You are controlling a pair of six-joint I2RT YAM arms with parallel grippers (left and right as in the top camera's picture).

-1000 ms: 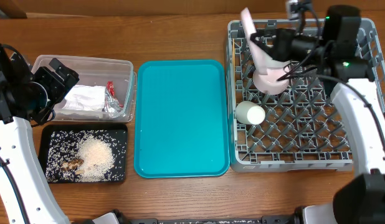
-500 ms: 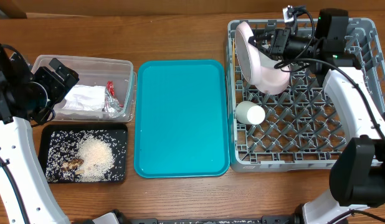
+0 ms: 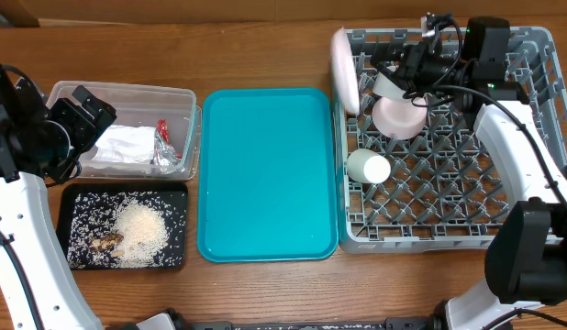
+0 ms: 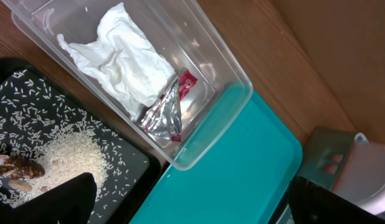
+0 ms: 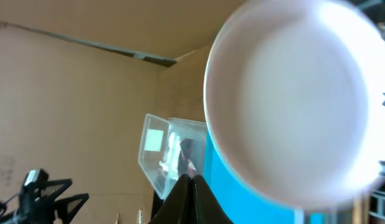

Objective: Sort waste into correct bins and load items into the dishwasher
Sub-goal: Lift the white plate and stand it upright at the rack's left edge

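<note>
Left gripper [image 3: 89, 108]: by the desk's left edge, over the end of the clear tub [image 3: 127, 87]; jaws wide apart and nothing in them.
Right gripper [image 5: 191, 182]: over the far left part of the dish rack [image 3: 430, 240]; fingers together with only a thin seam between, gripping nothing.
Plate [image 3: 346, 69]: on edge against the rack's left wall, at its far corner, apart from the right gripper.
Pinkish bowl [image 3: 398, 117]: in the rack, near the plate.
White cup [image 3: 368, 168]: in the rack, near its left wall.
Napkin [image 4: 127, 62], foil wrapper [image 4: 167, 112]: touching, inside the clear tub.
Rice [image 3: 141, 229]: in the black tray [image 3: 178, 206], towards the desk's left front corner.
Teal tray [image 3: 265, 174]: mid-desk, between tub and rack.
</note>
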